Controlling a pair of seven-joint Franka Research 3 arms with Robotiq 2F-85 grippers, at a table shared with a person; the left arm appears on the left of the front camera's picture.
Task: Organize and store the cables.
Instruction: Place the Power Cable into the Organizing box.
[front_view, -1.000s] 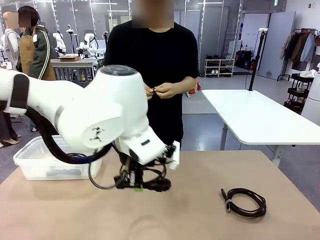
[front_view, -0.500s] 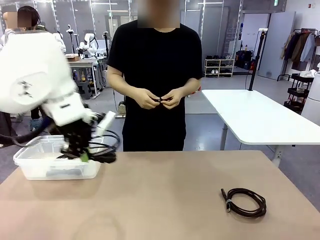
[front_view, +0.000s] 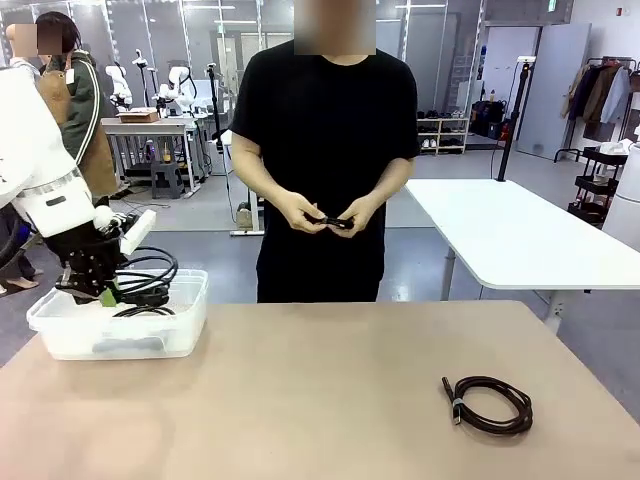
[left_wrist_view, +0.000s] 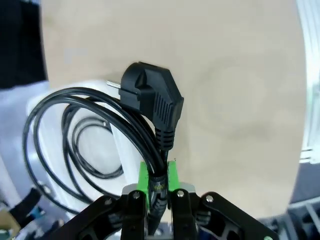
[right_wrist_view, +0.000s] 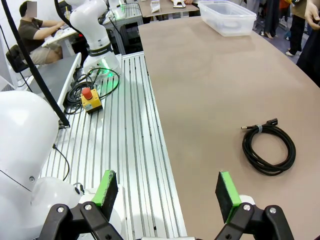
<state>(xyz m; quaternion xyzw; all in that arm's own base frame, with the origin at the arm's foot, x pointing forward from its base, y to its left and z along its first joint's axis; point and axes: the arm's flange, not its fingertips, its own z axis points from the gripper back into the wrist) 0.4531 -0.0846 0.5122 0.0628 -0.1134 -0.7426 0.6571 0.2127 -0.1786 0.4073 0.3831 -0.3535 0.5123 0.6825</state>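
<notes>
Over at the far left corner of the bench (front_view: 330, 400) sits a clear plastic bin (front_view: 185, 320), and the left tool (front_view: 105, 290) hangs right above its open top, clamped tight on a coiled cable (front_view: 148, 272). From the left wrist camera the two green pads of that tool (left_wrist_view: 159, 187) pinch the cord just below its chunky black plug (left_wrist_view: 150, 100), with the rest of the coiled cable (left_wrist_view: 60, 130) looping out to one side over the bin. The loops hang about level with the bin's rim; I cannot tell whether they touch it. Down inside the bin lies a second coil (left_wrist_view: 95, 150), smaller and thinner, flat on the bottom; from the front the second coil (front_view: 140, 311) shows as dark loops through the clear wall. A third coil (front_view: 488, 403) lies flat on the bench toward the front right corner, well apart from the bin, with a pale band around one side. The right tool (right_wrist_view: 166, 191) is spread wide with nothing between its pads, held back off the bench's near edge above some metal slats (right_wrist_view: 125, 125); ahead of it on the bench lies the third coil (right_wrist_view: 268, 149), and far off at the corner the bin (right_wrist_view: 227, 17). Across the bench a person (front_view: 325, 110) in a black shirt stands holding a short black cord (front_view: 330, 221) between one hand (front_view: 297, 212) and the other hand (front_view: 357, 212).
</notes>
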